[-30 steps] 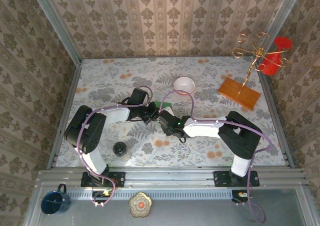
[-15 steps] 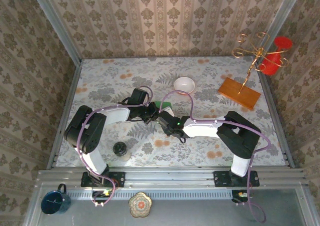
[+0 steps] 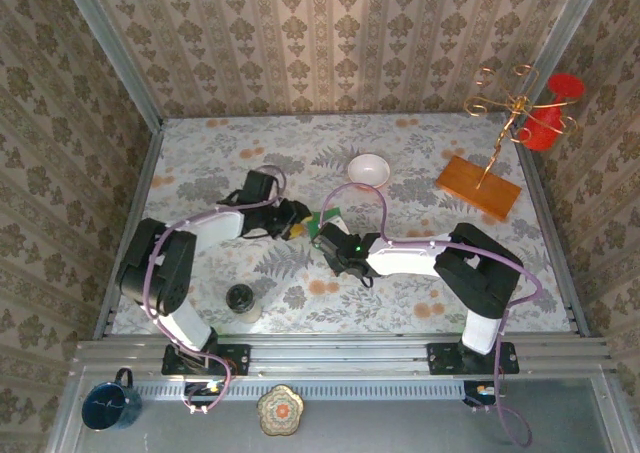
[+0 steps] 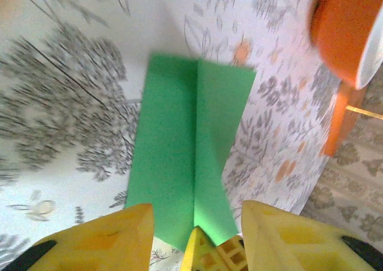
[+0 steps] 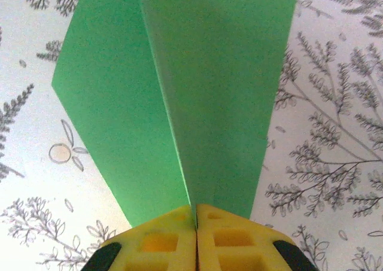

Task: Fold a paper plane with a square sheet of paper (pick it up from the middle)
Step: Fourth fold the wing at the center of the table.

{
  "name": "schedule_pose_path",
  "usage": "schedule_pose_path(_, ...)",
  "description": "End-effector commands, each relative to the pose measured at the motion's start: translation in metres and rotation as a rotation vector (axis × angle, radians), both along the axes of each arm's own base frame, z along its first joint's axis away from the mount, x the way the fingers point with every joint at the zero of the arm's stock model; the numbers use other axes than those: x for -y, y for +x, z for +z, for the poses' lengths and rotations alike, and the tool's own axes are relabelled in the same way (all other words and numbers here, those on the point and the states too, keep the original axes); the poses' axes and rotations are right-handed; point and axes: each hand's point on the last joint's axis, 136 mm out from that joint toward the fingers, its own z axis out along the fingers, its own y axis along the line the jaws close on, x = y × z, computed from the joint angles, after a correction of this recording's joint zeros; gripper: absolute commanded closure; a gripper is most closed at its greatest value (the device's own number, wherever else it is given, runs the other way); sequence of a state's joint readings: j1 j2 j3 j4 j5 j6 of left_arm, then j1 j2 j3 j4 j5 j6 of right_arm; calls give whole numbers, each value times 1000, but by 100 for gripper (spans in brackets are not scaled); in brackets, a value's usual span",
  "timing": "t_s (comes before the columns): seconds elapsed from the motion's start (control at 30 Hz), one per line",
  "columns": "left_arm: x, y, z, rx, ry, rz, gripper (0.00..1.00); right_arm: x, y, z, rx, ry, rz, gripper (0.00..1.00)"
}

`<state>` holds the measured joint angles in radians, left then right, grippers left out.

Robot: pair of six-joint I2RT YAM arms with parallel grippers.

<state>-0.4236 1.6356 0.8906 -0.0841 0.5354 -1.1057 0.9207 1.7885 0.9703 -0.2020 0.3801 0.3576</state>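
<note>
Now right jaws clenched on centre crease of green paper sheet (image 5: 209, 91); left jaws released, spread either side. Best hold pinch firm, crease straight, flaps flat on desk (image 4: 72, 139).

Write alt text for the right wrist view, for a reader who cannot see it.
The yellow right gripper is shut on the near end of a green paper, pinching it at its centre crease. The paper spreads away from the gripper in two panels, over a white table printed with grey leaves.
</note>
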Motion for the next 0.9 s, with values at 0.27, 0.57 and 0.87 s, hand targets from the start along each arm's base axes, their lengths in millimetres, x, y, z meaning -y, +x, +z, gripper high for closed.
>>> schedule_pose_path(0.27,-34,-11,4,77,-3,52,52,-18,-14,0,-201,321,48,94)
schedule_pose_path(0.57,-3,-22,9,144,-91,-38,52,-22,-12,3,-345,602,23,94)
schedule_pose_path(0.87,35,-36,-3,148,-105,-154,51,-20,-11,4,-414,749,3,93)
